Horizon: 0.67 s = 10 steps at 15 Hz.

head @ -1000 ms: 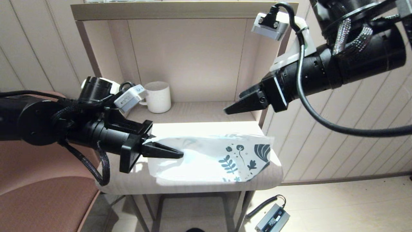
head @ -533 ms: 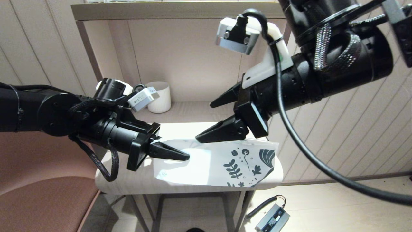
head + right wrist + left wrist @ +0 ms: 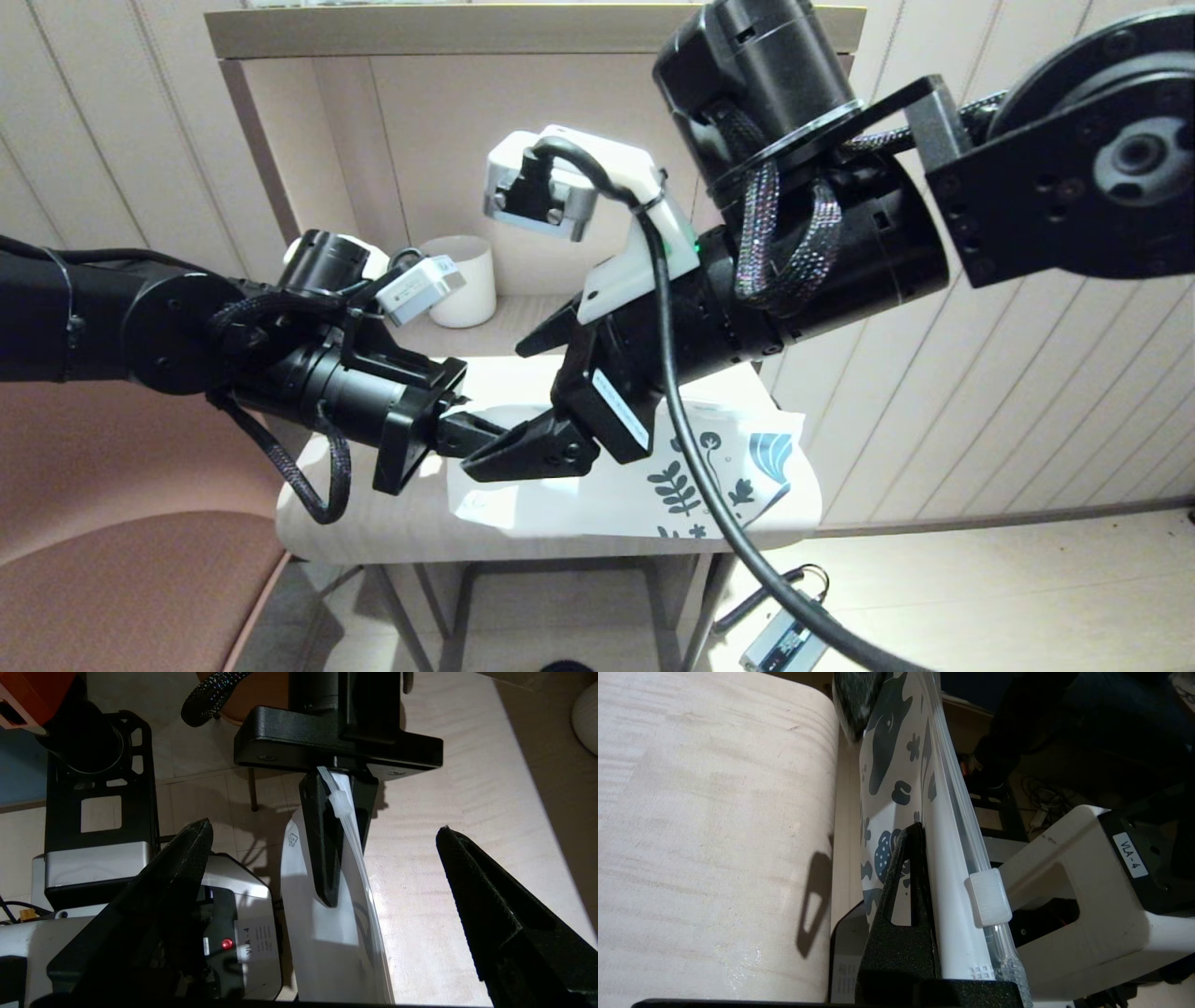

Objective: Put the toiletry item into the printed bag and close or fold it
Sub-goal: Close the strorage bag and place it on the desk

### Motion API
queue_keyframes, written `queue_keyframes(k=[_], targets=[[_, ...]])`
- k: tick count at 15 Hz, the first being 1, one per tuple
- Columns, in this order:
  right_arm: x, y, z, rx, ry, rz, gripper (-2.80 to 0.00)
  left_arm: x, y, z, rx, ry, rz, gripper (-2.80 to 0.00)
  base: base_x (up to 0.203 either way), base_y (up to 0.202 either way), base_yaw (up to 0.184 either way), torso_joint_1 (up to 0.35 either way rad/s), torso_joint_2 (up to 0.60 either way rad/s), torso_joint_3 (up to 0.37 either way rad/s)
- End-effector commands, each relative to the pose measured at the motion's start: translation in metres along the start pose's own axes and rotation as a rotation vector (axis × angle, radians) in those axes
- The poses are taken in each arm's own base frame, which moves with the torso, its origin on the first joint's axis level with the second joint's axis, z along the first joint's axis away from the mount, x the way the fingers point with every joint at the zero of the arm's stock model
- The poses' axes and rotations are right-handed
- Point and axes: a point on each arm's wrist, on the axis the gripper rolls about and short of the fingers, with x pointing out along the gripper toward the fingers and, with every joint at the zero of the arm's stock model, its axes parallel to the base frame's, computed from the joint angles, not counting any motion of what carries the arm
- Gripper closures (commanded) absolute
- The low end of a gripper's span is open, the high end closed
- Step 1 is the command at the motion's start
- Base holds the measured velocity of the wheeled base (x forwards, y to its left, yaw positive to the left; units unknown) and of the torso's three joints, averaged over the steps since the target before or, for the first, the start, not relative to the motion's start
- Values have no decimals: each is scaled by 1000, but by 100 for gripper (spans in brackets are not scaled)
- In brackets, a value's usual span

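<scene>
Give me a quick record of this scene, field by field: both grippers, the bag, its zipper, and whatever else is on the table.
left gripper: shut on the printed bag's plain end, holding it edge-up
right gripper: open, fingers spread either side of the bag's zip edge, not touching it
printed bag: over the table's front edge, leaf-print end away from the left gripper
zip slider: white, on the zip track close to the left gripper
toiletry item: not visible
mug: white, upright, at the back of the table

Head camera looks down, forward; both wrist cameras close, sharing printed bag (image 3: 896,779).
</scene>
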Motion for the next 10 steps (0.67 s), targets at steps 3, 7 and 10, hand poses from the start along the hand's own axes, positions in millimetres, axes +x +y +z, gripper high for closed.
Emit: queue_keyframes(k=[3,7,10], targets=[[20,-2,-5,-7,23,8,-280,1,1,-1,-2,-2,-7,0,0,0,0,0,0,0],[25,-6,-7,-12,18,-10,-280,1,2,-2,-7,-1,-8,0,0,0,0,0,0,0],[28,-8,-7,-13,11,-19,-280,1,2,-3,-8,0,-8,0,0,0,0,0,0,0]])
